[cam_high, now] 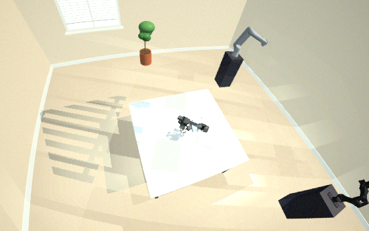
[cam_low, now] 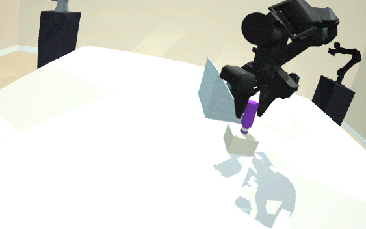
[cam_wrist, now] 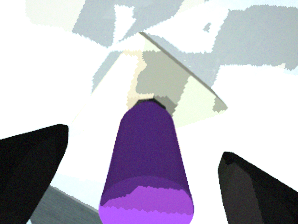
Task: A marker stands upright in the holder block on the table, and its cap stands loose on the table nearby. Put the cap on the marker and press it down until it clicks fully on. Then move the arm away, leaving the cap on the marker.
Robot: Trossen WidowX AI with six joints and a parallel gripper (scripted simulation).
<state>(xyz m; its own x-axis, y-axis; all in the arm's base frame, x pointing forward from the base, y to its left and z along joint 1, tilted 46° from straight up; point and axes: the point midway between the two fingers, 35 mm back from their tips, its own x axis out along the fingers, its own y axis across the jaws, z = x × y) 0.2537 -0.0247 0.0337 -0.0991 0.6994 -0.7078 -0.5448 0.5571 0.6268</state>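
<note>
Two dark fingers stand wide apart either side of the purple cap point(cam_low: 249, 114), with daylight between each one and the cap in the wrist view. So the gripper point(cam_low: 249, 114) is open and holds nothing. The cap sits on the marker point(cam_low: 245, 131), of which only a short pale and purple band shows beneath it, just above the block point(cam_low: 240, 143).

The chief risk, I judge, lies in the retreat. The fingertips hang below the cap's top edge, so a sideways pull would catch a finger on the cap (or on the marker under it). That could tip the marker in its block or drag the block across the table point(cam_low: 110, 136). A straight rise first looks safer to me.

A second worry is the click. I cannot tell from here whether the cap is fully seated. The band showing under it may be the normal collar or may mean it has further to go. If it is only resting, a light knock could lift it off again.

Another hazard is the pale blue wedge point(cam_low: 214, 94) just left of the arm and behind the block. A swing that way would strike it.

As for containers, there is one: the block, a small beige cube near the table's middle. It holds the marker upright in its top face, and the marker carries the cap. Nothing else stands in it.
</note>
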